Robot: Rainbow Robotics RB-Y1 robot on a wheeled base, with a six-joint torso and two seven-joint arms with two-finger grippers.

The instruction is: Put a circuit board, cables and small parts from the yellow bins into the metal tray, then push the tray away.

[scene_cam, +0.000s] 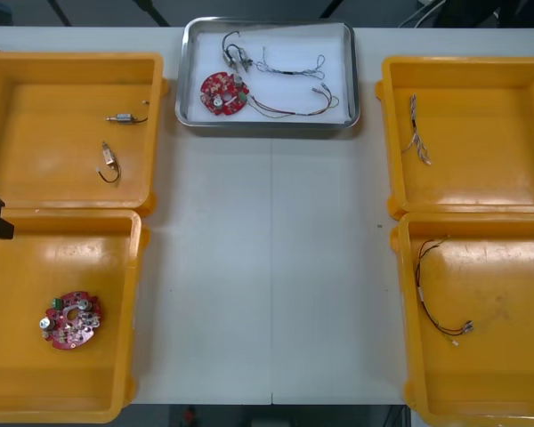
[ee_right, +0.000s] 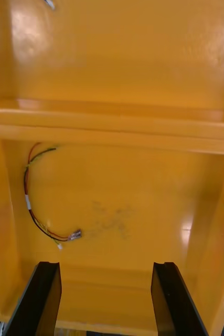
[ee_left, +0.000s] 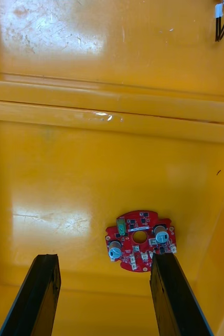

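Front view first: the metal tray (scene_cam: 269,125) sits at the far middle of the table (scene_cam: 267,267), holding a red circuit board (scene_cam: 222,92) and several cables (scene_cam: 289,80). On the left, the far left bin (scene_cam: 36,98) has two small metal parts (scene_cam: 123,117), and the near left bin (scene_cam: 36,391) keeps a second board (scene_cam: 71,320). On the right, a twisted cable (scene_cam: 416,132) lies in the far right bin (scene_cam: 489,133) and a red and yellow cable (scene_cam: 436,298) in the near right bin (scene_cam: 507,338). Over to the right wrist: the right gripper (ee_right: 105,268) hangs above that near bin, fingers wide apart and empty, the red and yellow cable on the floor ahead of one fingertip, outside the gap. Left wrist now: the left gripper (ee_left: 104,258) is spread and empty too, and the second board lies just beyond the tips, close against one finger's inner edge
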